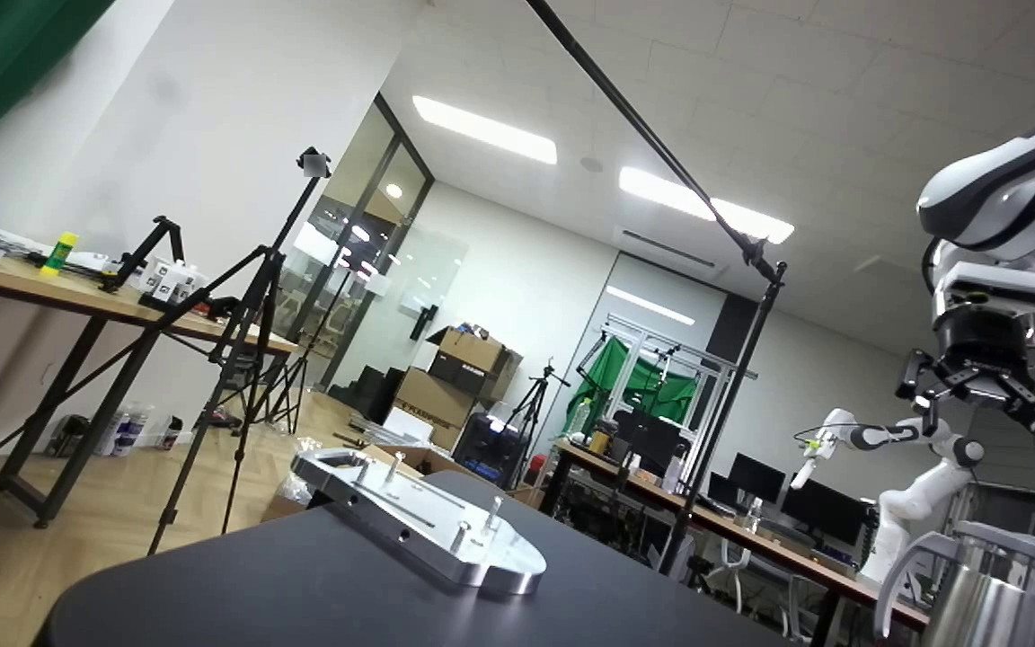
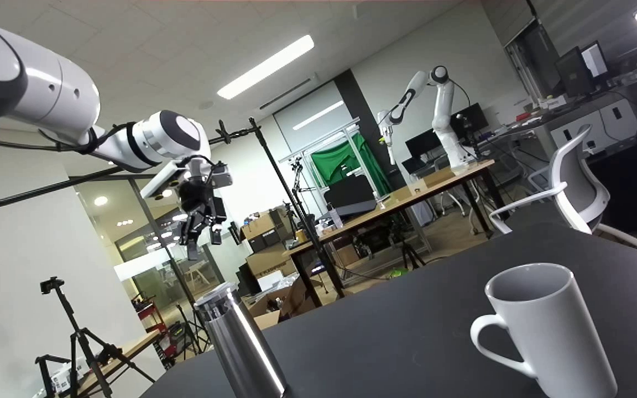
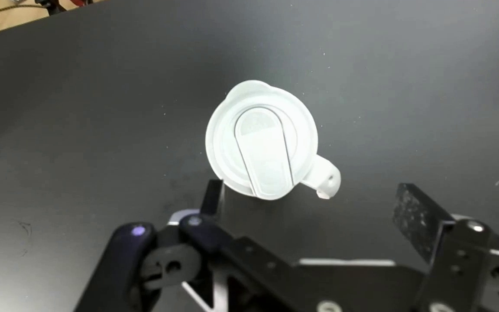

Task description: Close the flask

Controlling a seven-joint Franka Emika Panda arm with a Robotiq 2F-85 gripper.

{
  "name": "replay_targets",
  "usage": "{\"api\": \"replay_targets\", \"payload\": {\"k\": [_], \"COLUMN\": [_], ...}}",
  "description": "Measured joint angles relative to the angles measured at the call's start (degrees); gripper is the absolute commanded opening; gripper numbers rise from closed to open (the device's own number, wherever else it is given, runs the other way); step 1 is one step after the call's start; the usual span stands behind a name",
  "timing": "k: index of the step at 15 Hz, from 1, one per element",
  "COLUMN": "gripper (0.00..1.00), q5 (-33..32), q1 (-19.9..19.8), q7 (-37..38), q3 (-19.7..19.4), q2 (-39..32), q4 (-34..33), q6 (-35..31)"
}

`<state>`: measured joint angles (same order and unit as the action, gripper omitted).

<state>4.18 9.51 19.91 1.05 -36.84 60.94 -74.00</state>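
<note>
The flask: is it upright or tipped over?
Upright: the flask has its lid on top in both exterior views, and the wrist view looks down onto that lid.

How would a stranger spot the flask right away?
Start at the dark table: in an exterior view, the flask stands toward the picture's left, the white mug toward its right. Its tall, shiny silver body and lid set it apart: the mug is lidless and the pegged metal plate is flat.

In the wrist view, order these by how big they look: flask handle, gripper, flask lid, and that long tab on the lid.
Largest to smallest, as they appear:
Gripper, helped by being nearest the camera
Flask lid
Long tab
Flask handle
</note>
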Motion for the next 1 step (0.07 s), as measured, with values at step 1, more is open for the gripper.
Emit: {"api": "replay_targets", "payload": {"k": [1], "gripper": [1.00], "q5": [0.0], "q1": [0.2], "q7": [0.0], "q3": [0.0], "q2": [-0.1], "q4": [-0.4], "q6": [0.5]}}
